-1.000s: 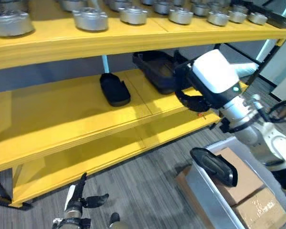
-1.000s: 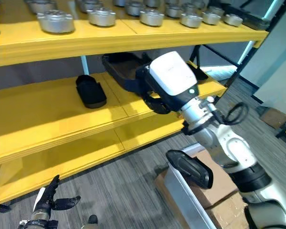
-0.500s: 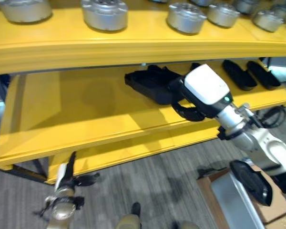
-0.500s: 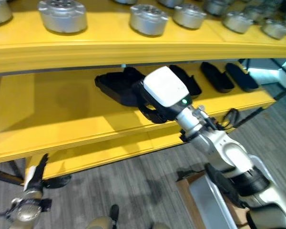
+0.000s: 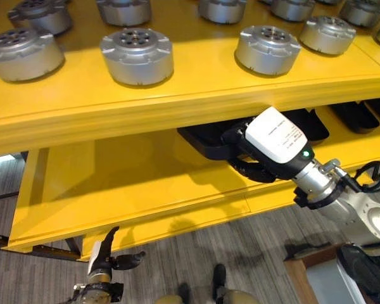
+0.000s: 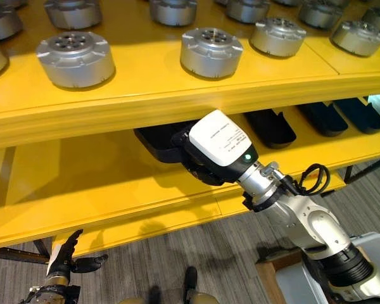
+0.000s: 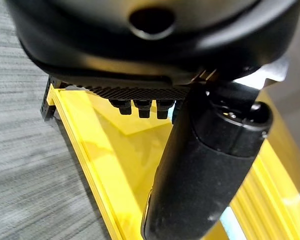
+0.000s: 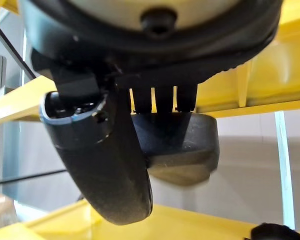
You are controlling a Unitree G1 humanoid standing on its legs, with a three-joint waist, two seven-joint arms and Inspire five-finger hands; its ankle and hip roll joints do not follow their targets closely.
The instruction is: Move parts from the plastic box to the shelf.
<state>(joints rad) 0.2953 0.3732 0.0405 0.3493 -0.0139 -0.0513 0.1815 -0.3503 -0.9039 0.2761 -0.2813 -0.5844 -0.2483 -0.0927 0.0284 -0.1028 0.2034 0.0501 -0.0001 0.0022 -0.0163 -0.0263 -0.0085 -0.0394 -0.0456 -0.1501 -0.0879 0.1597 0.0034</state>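
A black moulded part (image 5: 202,138) is held above the yellow middle shelf (image 5: 133,183), tucked under the upper shelf. My right hand (image 5: 250,168) reaches in from the right and is shut on its near end. In the right wrist view the thumb (image 8: 110,165) and fingers pinch the black part (image 8: 185,145). My left hand (image 5: 104,269) hangs low at the lower left by the floor, open and empty, with its thumb (image 7: 205,165) in front of the yellow shelf (image 7: 105,160). A corner of the grey plastic box (image 6: 373,247) shows at the lower right.
Several round silver parts (image 5: 136,54) stand in rows on the upper shelf (image 5: 177,101). More black parts (image 6: 272,126) lie side by side on the middle shelf to the right. The left half of the middle shelf (image 6: 69,177) is bare. Grey floor lies below.
The whole view has swung up and along the shelf, so the box has slid almost out of sight. My right hand keeps hold of the black part, now further under the upper shelf.
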